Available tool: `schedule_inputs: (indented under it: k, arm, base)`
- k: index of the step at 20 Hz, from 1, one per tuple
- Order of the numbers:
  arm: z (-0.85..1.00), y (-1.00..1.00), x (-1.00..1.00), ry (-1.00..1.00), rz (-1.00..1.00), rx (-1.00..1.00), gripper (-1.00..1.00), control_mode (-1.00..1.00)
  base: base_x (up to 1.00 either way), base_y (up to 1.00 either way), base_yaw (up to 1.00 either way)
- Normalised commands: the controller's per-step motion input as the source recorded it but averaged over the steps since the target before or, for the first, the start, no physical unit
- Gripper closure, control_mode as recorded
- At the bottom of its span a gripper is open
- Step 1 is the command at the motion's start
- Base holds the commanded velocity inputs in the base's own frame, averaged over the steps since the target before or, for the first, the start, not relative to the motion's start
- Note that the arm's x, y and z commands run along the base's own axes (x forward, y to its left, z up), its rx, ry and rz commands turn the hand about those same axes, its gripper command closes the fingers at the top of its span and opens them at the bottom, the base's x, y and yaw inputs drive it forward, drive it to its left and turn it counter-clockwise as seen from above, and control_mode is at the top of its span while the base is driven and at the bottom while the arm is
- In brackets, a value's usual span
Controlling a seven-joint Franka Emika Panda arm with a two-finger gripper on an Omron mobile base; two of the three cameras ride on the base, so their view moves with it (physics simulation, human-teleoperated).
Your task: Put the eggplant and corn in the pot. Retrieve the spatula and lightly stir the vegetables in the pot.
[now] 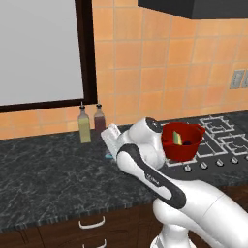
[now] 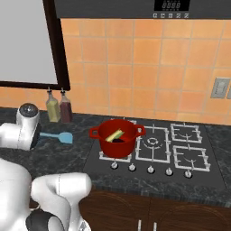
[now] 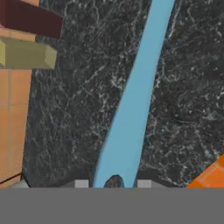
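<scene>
Blue spatula (image 3: 135, 100) handle end cut off | tool (image 3: 113, 186) seemingly clamped on it

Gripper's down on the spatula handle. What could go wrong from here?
1. The gripper sits at the very end of the spatula; the long blade may droop or swing once lifted.
2. Two bottles stand just behind the spatula; a wide swing might knock them.
3. The pot already holds the corn and eggplant; a tilted blade may catch its rim.
</scene>
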Motion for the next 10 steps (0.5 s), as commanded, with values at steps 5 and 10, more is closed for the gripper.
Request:
schedule_inputs:
  k: [5,10]
  arm:
    - [1.0,-0.3,0.0,0.05,-0.03,0.45,1.0,-1.0]
    - [1.0,-0.22,0.0,0.37,-0.11,0.44,1.0,-1.0]
  base:
    - [0.0,0.0,0.0]
    - [0.0,0.0,0.0]
